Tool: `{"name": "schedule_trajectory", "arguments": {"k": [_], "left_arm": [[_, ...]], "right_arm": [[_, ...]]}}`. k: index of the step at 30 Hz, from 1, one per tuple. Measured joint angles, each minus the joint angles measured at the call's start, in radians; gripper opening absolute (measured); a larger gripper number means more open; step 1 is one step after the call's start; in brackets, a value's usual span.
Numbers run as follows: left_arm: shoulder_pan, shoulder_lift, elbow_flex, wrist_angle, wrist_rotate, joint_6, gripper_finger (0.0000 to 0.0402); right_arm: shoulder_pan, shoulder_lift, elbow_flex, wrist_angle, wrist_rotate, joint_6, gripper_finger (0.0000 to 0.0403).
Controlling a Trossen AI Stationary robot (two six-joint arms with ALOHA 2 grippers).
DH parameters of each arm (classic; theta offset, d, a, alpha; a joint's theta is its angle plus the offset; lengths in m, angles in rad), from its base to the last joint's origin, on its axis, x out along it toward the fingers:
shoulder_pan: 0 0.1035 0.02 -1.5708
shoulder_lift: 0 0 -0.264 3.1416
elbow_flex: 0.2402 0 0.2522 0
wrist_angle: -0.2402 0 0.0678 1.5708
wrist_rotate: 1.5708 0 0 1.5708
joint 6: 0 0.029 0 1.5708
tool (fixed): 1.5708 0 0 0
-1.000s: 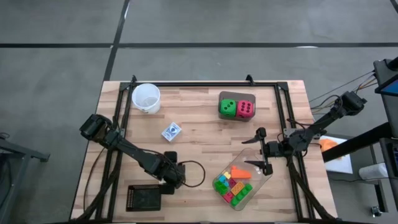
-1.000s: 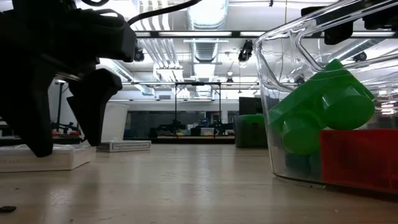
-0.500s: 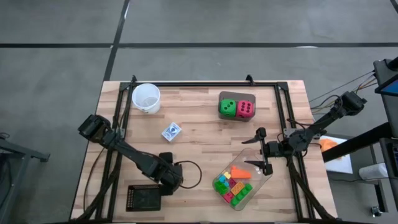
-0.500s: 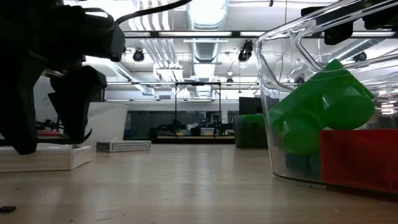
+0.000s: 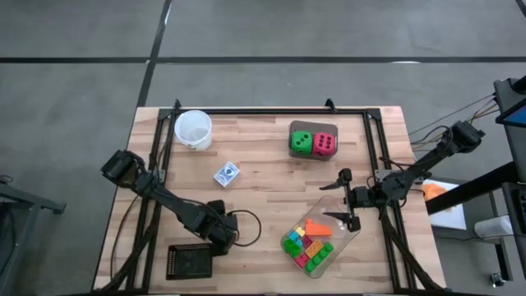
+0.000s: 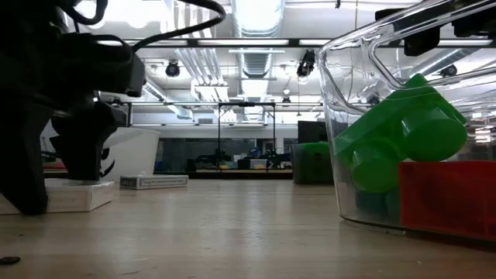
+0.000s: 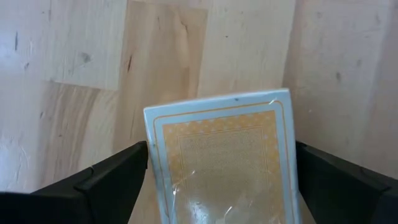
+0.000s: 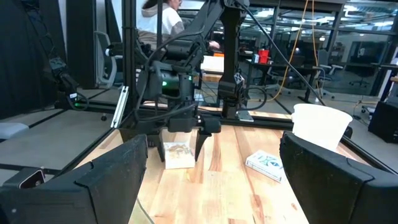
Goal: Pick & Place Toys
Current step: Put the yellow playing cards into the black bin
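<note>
Bright bricks (image 5: 308, 247) and an orange wedge (image 5: 316, 226) lie in the clear tray (image 5: 289, 233) at the near right; a green brick (image 6: 395, 139) and a red one (image 6: 446, 198) fill the low view. The green die (image 5: 302, 142) and pink-red die (image 5: 324, 145) sit at the far right. My left gripper (image 5: 218, 234) is open, low over a white card box with an orange patterned face (image 7: 224, 168), one finger on each side of it. My right gripper (image 5: 345, 200) is open and empty above the tray's far end. My left gripper comes at the card box from above, its fingers (image 7: 118, 174) close beside the box's two long edges. The box (image 6: 70, 195) lies flat on the table. I cannot tell whether the fingers touch it.
A white cup (image 5: 193, 129) stands at the far left. A blue card box (image 5: 226, 173) lies mid-table. A black flat device (image 5: 191, 261) lies by the near edge beside my left gripper. A black frame (image 5: 246, 110) runs around the table. A person (image 8: 161, 12) shows in the room beyond.
My left gripper has moved toward the table's left edge and come down over the white card box, which has stayed flat on the table.
</note>
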Motion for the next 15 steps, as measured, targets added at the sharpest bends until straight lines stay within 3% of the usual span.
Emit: {"name": "schedule_trajectory", "arguments": {"k": [4,9,15], "left_arm": [[0.001,-0.002,-0.015,0.01,-0.021,0.013,0.0375],[0.001,-0.015,-0.009,0.006,-0.067,0.118,0.03],[0.006,-0.081,-0.021,-0.015,-0.237,0.166,0.0299]], "right_arm": [[0.0,0.0,0.0,0.0,0.0,0.0,0.0356],[0.0,0.0,0.0,-0.001,0.0,0.0,0.0356],[0.0,0.0,0.0,-0.005,0.0,0.001,0.0356]]}}
